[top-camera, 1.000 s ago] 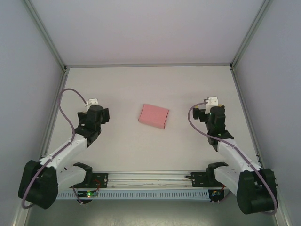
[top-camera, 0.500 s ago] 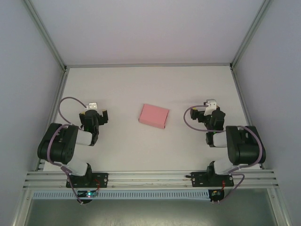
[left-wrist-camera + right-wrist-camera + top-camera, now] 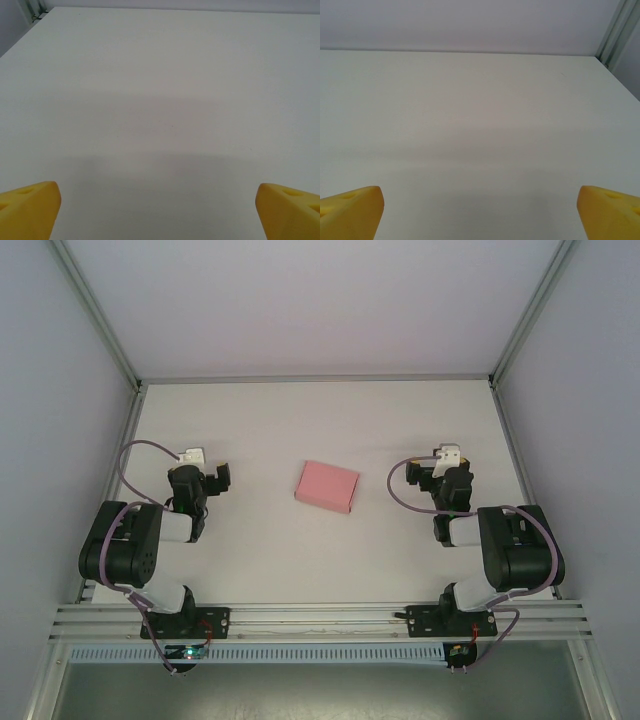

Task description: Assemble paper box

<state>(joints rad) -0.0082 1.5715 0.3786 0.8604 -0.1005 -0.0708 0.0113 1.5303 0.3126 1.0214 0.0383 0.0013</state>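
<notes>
Lying near the middle of the white surface (image 3: 300, 420), the pink paper box (image 3: 327, 486) rests as a small rectangular box between my two folded arms, well apart from each. I see the left fingers (image 3: 29, 209) spread wide and grasping nothing. The right fingers (image 3: 351, 210) are likewise released, both pairs of yellow tips poised above the surface on either side of the box.
</notes>
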